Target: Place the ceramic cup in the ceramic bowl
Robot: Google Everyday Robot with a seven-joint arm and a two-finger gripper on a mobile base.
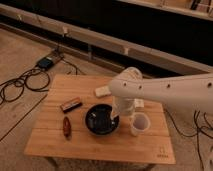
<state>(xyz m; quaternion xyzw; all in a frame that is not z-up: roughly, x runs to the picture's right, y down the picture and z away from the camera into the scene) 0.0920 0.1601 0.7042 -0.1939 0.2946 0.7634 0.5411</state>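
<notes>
Camera view: ceramic bowl (pixel 99 121) sits mid-table (pixel 60 147); the jaws hang over its 3 o'clock rim, and I cannot tell their spread. Ceramic cup (pixel 140 123) stands upright at 3 o'clock from the jaws, long axis vertical, seemingly ungrasped.

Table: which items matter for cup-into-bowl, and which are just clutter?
Job: ceramic cup; ceramic bowl; hand, at the bowl's rim nearest the cup.
Lying about: dark flat bar; reddish-brown item; white block; box on the floor.
</notes>
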